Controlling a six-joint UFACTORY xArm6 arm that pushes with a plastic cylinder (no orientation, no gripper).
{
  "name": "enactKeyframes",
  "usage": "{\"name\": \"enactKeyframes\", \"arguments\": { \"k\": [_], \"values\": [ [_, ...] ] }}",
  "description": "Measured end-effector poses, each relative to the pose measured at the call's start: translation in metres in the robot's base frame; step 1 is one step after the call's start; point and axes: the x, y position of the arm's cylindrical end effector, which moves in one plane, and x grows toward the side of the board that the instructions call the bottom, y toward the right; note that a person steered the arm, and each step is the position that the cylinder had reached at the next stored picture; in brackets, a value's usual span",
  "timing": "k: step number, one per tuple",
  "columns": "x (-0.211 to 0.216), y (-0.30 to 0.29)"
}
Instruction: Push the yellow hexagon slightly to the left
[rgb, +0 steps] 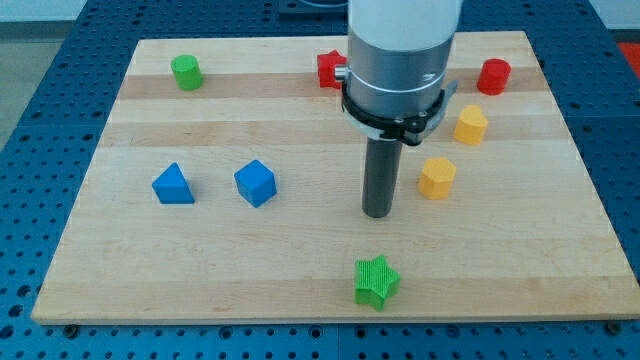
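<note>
A pale wooden board (300, 270) is lying flat on a blue perforated table (40, 60), filling most of the view. A thick white and grey arm (400, 50) is coming down from the view's top, ending in a straight dark rod. There is no pincer on this arm, so nothing is spreading, pressing together or pinching. My tip (377, 213) is resting on the board near its middle.

A yellow hexagon (437, 178) is sitting just to the view's right of my tip, near it but apart. A second yellow block (471, 125), its shape unclear, is sitting above and to the right of the first. A green star (376, 282) is lying below my tip, near the bottom edge. A blue cube (255, 183) and a blue triangle (174, 185) are sitting side by side toward the view's left. A green cylinder (186, 72) is standing near the top left corner. A red cylinder (493, 76) is standing near the top right. A red block (329, 70) is partly hiding behind the arm.
</note>
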Motion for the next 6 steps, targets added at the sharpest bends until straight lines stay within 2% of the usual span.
{"name": "enactKeyframes", "arguments": {
  "k": [1,2,3,4,6],
  "values": [
    [0.0,-0.003],
    [0.0,0.024],
    [0.004,0.129],
    [0.004,0.129],
    [-0.041,0.081]
  ]
}}
